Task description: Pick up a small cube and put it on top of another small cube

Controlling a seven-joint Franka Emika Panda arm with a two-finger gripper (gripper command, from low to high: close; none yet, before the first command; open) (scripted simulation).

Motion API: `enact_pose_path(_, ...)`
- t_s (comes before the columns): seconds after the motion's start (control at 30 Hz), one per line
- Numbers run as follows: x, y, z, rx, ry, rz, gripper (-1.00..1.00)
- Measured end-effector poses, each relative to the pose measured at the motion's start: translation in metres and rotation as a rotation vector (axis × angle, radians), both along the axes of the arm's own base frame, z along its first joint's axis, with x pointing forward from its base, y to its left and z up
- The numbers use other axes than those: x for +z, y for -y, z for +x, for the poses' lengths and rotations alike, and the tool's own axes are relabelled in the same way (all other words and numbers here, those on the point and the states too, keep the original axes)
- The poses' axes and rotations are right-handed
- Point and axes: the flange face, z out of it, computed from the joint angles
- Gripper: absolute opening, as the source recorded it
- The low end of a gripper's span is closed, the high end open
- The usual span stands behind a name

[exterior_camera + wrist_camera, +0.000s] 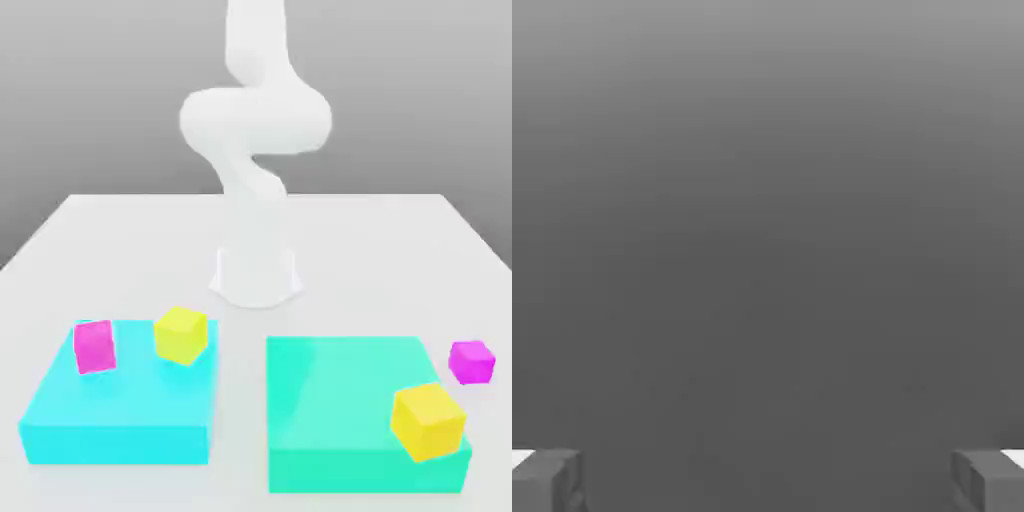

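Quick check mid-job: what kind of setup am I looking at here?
Likely a simulated tabletop test scene: a plain white table, flat-coloured cyan blocks carrying toy cubes, and a featureless grey backdrop.

Two big flat blocks sit side by side on the table (120,225), in front of the robot arm (255,130). The left block (110,415) has a small cube (95,346) and a bigger cube (180,334) on it. The right block (340,400) has a bigger cube (428,421) near its front corner. Another small cube (471,361) sits on the table just right of it.
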Motion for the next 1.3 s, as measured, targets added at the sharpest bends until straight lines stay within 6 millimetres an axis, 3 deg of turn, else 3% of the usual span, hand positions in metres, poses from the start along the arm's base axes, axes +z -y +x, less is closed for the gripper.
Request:
enact_pose_path(0.17,-0.101,-0.083,0.040,0.304,-0.139,-0.115,0.00)
enact_pose_path(0.33,-0.205,-0.167,0.037,0.609,-0.258,-0.236,0.00)
enact_pose_path(0.5,-0.310,-0.239,-0.002,0.919,-0.364,-0.364,0.00)
enact_pose_path(0.6,-0.371,-0.278,-0.047,1.126,-0.419,-0.451,0.00)
enact_pose_path(0.73,-0.447,-0.300,-0.108,1.371,-0.493,-0.562,0.00)
enact_pose_path(0.8,-0.476,-0.301,-0.123,1.432,-0.515,-0.591,0.00)
enact_pose_path(0.93,-0.522,-0.302,-0.128,1.451,-0.521,-0.599,0.00)
enact_pose_path(0.97,-0.533,-0.301,-0.128,1.452,-0.522,-0.599,-1.00)
enact_pose_path(1.17,-0.538,-0.301,-0.129,1.452,-0.523,-0.600,-1.00)
enact_pose_path(1.3,-0.510,-0.302,-0.128,1.452,-0.523,-0.601,-1.00)
